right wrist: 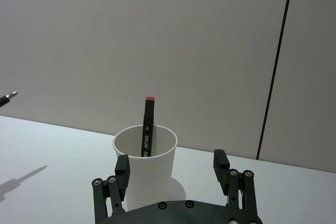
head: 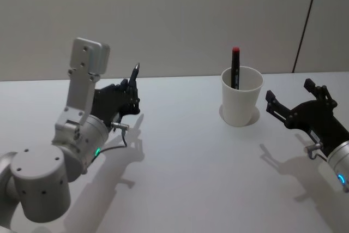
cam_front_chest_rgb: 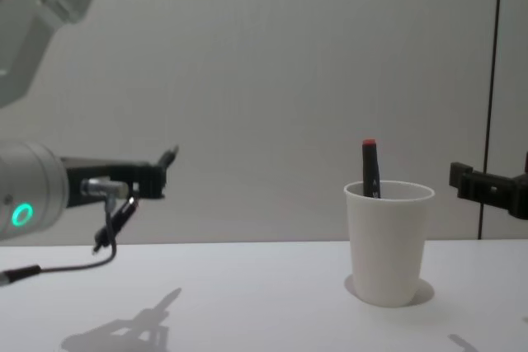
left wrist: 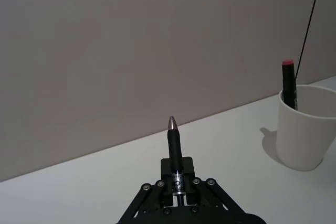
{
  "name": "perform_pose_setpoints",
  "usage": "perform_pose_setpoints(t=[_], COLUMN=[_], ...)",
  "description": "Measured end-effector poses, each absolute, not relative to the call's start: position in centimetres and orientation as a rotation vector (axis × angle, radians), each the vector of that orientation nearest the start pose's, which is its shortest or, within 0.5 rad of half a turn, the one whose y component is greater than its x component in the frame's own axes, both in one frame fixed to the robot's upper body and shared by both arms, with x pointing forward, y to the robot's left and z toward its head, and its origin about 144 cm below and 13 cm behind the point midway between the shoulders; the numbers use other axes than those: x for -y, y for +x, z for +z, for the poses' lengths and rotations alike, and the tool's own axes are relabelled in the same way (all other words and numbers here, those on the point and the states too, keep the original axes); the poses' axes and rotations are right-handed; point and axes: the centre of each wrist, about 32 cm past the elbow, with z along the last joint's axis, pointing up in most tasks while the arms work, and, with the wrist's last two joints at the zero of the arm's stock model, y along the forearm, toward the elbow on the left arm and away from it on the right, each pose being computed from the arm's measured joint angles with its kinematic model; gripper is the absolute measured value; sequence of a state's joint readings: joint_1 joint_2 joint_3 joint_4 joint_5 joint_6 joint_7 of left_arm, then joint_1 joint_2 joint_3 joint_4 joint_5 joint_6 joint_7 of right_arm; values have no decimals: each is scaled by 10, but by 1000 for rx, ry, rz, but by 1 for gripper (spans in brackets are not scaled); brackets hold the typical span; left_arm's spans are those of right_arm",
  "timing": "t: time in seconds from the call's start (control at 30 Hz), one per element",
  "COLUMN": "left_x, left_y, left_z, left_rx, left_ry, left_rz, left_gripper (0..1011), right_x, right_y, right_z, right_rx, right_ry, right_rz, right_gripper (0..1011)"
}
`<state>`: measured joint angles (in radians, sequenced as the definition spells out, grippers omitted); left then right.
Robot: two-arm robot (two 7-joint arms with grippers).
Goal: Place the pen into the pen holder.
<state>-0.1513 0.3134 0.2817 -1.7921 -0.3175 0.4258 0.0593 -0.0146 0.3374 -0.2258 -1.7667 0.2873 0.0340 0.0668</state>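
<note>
1. Left gripper (left wrist: 178, 178) is clamped on a black pen (left wrist: 175, 148) with a silver tip. The tip sticks out past the fingers, raised above the left side of the white tabletop (head: 180, 156).
2. Right gripper (head: 292, 95) has its fingers spread wide with nothing between them. It hovers just beside a white paper cup (head: 241, 102), on the side toward the tabletop's right edge.
3. Cup stands upright near the tabletop's far edge, right of centre, well apart from the held pen.
4. Inside the cup, a black marker (head: 235, 69) with a red cap leans against the rim, its top poking out above.
5. White print down the marker's barrel reads "SRUN".
</note>
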Motion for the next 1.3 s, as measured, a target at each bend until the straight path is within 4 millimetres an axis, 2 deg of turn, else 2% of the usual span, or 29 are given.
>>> perform_pose_setpoints(t=[0.33,0.4,0.77,1.3], left_x=[-232,-240,-258,-263], left_y=[475,475,475,478], left_z=[1241,1239,1231,1218], left_rx=[8,35,87,136], left_ry=[44,-10,-127,-230], left_rz=[1231,1187,1053,813], left_gripper=[121,120,120,120], right_x=[237,237,237,237], right_y=[443,443,443,443], right_z=[1189,1189,1189,1189], right_rx=[75,75,75,75], right_ry=[26,26,26,26], right_rz=[-1229,-1229,-1229,-1229], right_gripper=[1002,1001,1002,1002])
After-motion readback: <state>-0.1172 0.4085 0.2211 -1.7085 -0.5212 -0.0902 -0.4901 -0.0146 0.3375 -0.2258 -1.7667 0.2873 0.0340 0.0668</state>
